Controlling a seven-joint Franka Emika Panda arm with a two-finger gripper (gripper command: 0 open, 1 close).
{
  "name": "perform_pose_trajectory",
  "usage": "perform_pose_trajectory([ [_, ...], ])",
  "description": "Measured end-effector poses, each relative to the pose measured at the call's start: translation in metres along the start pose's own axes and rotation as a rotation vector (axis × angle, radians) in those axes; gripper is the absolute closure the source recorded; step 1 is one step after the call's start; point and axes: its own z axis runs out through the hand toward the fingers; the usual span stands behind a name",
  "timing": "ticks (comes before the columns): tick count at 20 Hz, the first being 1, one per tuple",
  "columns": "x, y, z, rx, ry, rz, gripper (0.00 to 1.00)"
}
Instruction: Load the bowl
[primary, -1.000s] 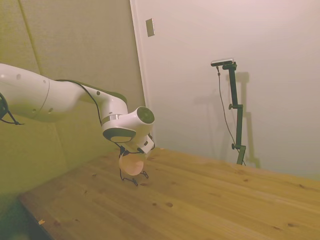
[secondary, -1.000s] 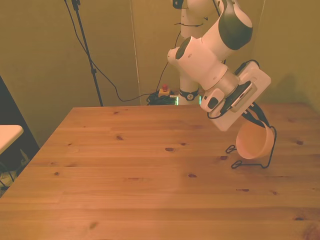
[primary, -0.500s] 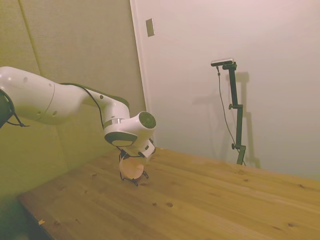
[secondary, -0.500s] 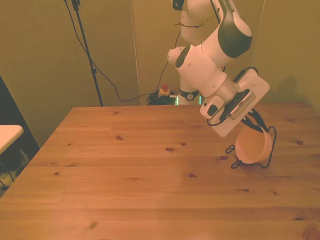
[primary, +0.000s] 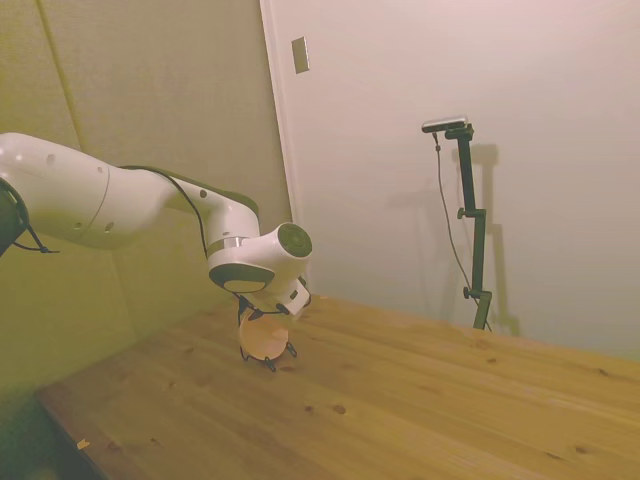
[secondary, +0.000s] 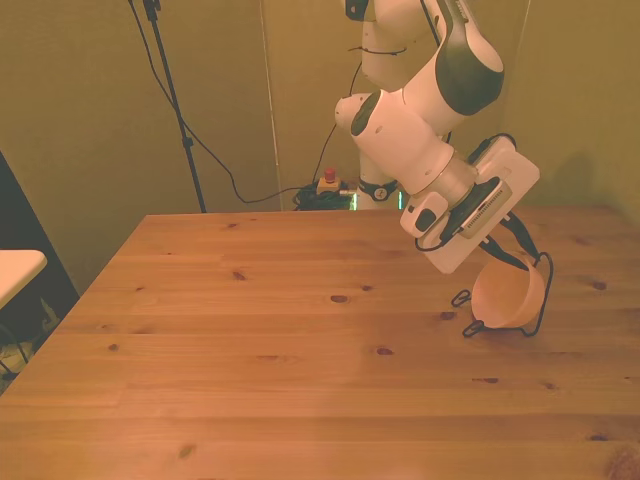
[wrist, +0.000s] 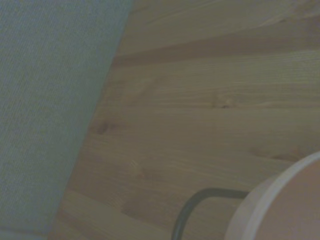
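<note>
The pale pink bowl (secondary: 508, 297) stands tilted on its edge inside a thin black wire rack (secondary: 532, 318), its open side turned toward the front view's left. The rack rests on the wooden desk (secondary: 300, 360) near the edge at the front view's right, toward the back end of that edge. In the side view the bowl (primary: 265, 340) sits under the white arm's (primary: 150, 205) wrist, near the desk's (primary: 420, 420) far left corner, with the rack's (primary: 270, 362) small feet showing on the wood below it. The claw (secondary: 512, 252) comes down onto the bowl's upper rim; its dark fingers sit right at that rim, but whether they are clamped on it or apart cannot be told. The wrist view shows a blurred curve of the bowl's rim (wrist: 280, 205) and a bend of dark wire (wrist: 192, 207) over the desk planks (wrist: 200, 115).
</note>
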Motion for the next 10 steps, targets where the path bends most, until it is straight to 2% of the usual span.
perform_pose_trajectory([
  [4, 0.0, -0.002, -0.014, 0.006, 0.022, -0.003, 0.0],
  [10, -0.009, 0.011, -0.071, -0.033, 0.108, 0.007, 0.0],
])
